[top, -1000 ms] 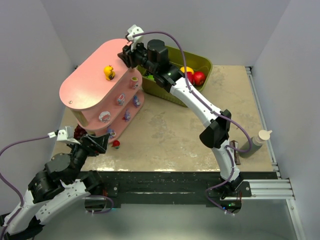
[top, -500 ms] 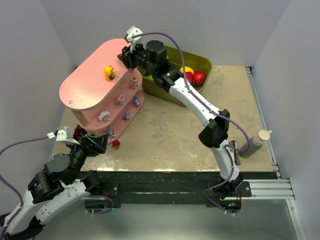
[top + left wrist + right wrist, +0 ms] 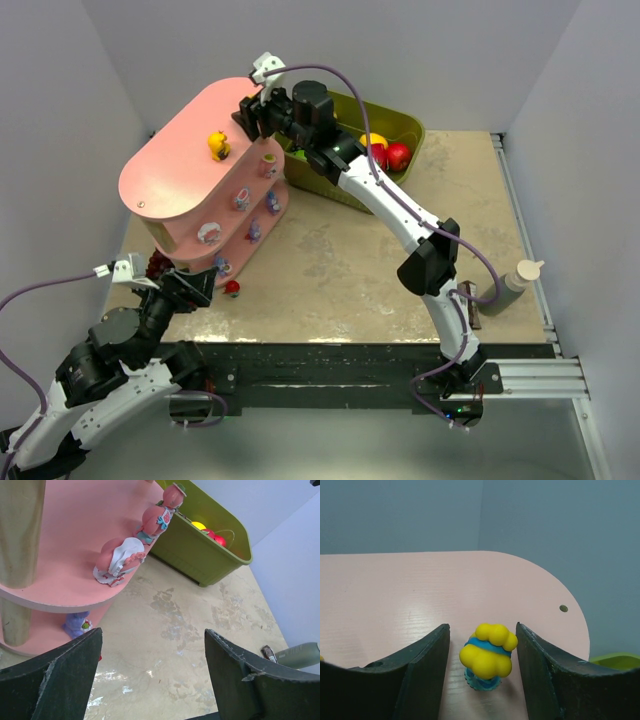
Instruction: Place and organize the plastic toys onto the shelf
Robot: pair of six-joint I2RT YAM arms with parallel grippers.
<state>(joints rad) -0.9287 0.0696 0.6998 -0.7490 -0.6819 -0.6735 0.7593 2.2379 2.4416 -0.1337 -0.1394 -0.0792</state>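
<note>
Right claw (image 3: 482,630) partly open over shelf (image 3: 180,175) top tier. Yellow toy (image 3: 487,655) upright between jaws, gap each side, looks set down. Left claw (image 3: 153,632) wide open, empty, by lower tiers. Pink toys (image 3: 120,560) on middle tier. Red toy (image 3: 232,288) on surface (image 3: 380,270), likely next.

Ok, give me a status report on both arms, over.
Left gripper open, empty, low beside shelf. Right gripper open around yellow toy, which stands on top board, untouched. Nothing in the way.
</note>
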